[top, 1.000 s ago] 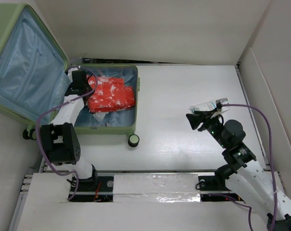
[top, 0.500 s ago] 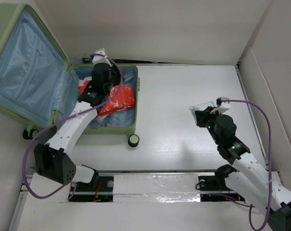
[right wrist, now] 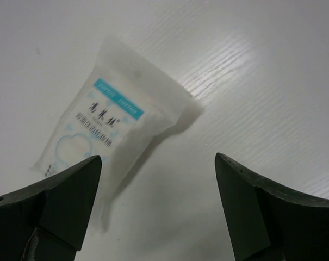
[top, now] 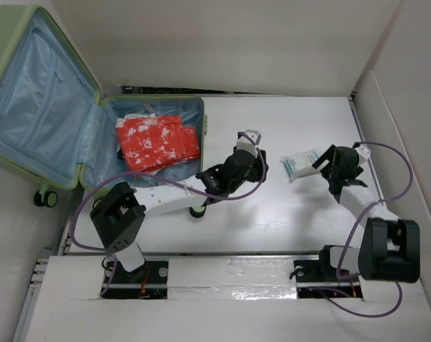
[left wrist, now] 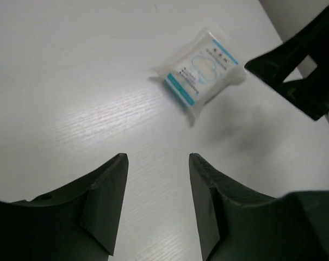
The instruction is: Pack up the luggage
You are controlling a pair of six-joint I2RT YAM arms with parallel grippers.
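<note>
Two arms extended over mid-table, left gripper (left wrist: 156,160) jaws partly apart, empty, right gripper (right wrist: 156,156) jaws wide apart beside white packet (top: 300,165), luggage (top: 44,92) open far left, holding red garment (top: 157,141).

From overhead, my right gripper (top: 325,162) sits low over the white wooden tabletop (top: 286,107), its fingers spread. The small white plastic packet with blue print (top: 300,164) lies just ahead of its tips, though I can't tell whether they touch. My left gripper (top: 259,165) faces that packet from the other side, near but apart. Well behind the left gripper lies the large pale green hard-shell suitcase (top: 195,146), open, with a red, white-speckled folded bundle (top: 157,142) inside.
</note>
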